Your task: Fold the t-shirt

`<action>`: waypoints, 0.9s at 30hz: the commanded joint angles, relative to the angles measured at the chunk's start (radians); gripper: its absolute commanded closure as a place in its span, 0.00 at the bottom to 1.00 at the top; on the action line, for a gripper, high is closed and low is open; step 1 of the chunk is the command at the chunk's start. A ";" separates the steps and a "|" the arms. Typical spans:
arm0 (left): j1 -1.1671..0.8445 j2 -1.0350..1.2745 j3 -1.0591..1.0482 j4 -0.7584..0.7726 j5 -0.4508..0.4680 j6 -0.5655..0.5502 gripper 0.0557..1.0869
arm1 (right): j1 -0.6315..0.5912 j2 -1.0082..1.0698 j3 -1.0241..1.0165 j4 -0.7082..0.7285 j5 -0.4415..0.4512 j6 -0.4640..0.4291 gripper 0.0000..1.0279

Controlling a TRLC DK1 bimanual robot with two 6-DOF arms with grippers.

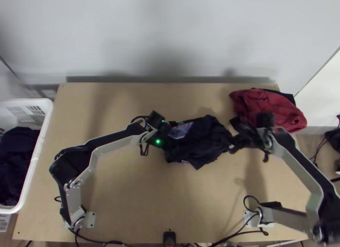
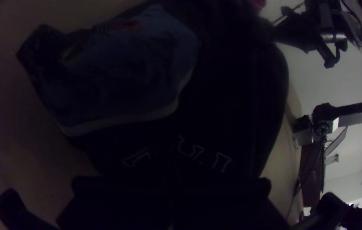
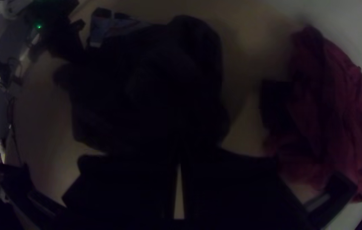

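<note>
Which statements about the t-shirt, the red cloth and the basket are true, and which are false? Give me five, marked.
1. The dark t-shirt lies bunched on the table. True.
2. The red cloth lies at the table's far right corner. True.
3. The t-shirt is plain all over. False: a bluish print shows on it.
4. The white basket at the left holds dark cloth. True.
5. The red cloth lies on top of the t-shirt. False: bare table shows between them.

No word, number or sign can be read with certainty; pale outlined lettering (image 2: 221, 161) stands on the dark t-shirt (image 1: 204, 140), too faint and broken up to make out.
</note>
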 commanded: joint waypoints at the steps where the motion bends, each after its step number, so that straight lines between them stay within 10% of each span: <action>1: -0.011 -0.027 0.008 -0.020 0.021 0.026 0.96 | -0.058 -0.197 -0.036 -0.074 -0.001 0.010 0.97; 12: -0.061 -0.105 -0.022 -0.115 0.074 0.058 0.96 | 0.208 -0.090 0.096 0.039 0.013 0.177 0.94; 27: 0.045 -0.194 -0.004 -0.161 0.076 0.047 0.90 | 0.493 0.245 0.181 0.114 0.013 0.174 0.93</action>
